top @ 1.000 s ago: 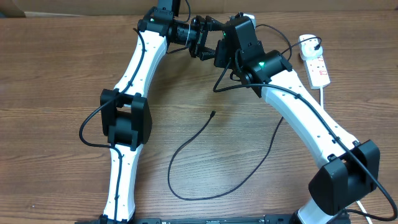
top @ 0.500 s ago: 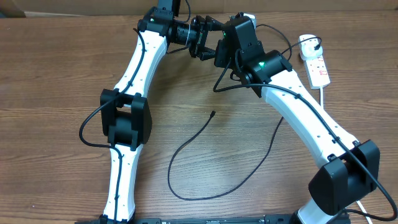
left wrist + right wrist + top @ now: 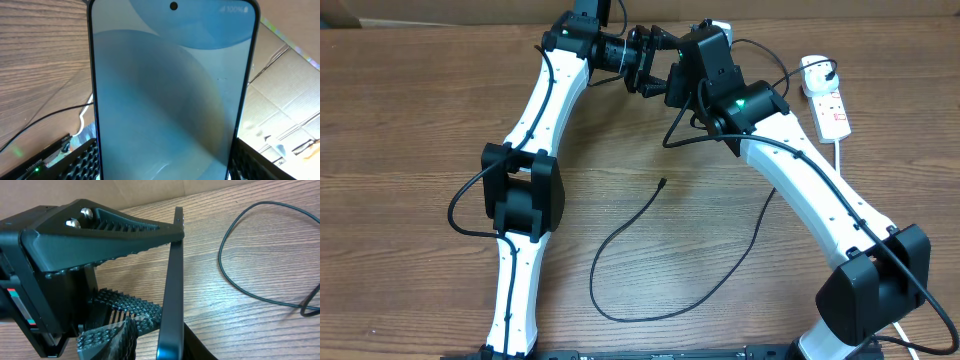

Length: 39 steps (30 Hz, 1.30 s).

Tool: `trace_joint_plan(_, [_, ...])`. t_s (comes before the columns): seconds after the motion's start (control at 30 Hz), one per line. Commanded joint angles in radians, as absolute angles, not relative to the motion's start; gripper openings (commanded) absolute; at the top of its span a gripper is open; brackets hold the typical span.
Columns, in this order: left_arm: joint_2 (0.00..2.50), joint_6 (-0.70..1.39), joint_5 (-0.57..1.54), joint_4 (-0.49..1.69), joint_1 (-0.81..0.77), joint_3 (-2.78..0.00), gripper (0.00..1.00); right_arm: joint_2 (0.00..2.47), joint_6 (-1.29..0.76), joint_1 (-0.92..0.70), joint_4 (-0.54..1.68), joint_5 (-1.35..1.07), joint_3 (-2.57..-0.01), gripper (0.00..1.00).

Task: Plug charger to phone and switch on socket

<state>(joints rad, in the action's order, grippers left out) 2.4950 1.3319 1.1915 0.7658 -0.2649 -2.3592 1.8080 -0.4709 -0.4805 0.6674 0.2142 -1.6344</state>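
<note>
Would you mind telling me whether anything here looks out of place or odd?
Nothing looks damaged. The phone is up off the table, clamped in the left hand, while the plug tip of the charger lies loose mid-table, well away from it.

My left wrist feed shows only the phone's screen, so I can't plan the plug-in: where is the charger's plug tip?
Observer: The plug tip lies loose on the table, mid-table, with nothing gripping it.
Operator: Is the adapter at the socket?
Observer: Yes, the white adapter sits on the far end of the socket.
Operator: And the right fingers?
Observer: The right fingers flank the edge of the phone. Whether they clamp it is unclear.
</note>
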Motion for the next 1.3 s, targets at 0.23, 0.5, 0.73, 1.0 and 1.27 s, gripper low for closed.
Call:
trace_joint_plan(0.23, [2.491,1.331,1.231,0.762,-0.282,-2.392,0.65,1.831,-0.471,-0.482,0.659,0.228,-1.655,0.22])
trace_joint_plan(0.5, [2.491,1.33,1.231,0.762,-0.282,-2.392,0.66,1.832,-0.471,-0.482,0.659,0.228,-1.655,0.19])
trace_joint_plan(0.73, [2.491,1.316,1.23,0.757,-0.282,-2.392,0.66,1.832,-0.471,-0.482,0.658,0.228,-1.655,0.19])
trace_joint_plan(1.0, [2.491,1.295,1.219,0.757,-0.282,-2.392,0.66,1.832,-0.471,-0.482,0.659,0.228,-1.655,0.19])
trace_joint_plan(1.27, [2.491,1.261,1.219,0.758,-0.283,-2.392,0.66,1.832,-0.472,-0.482,0.659,0.228,-1.655,0.16])
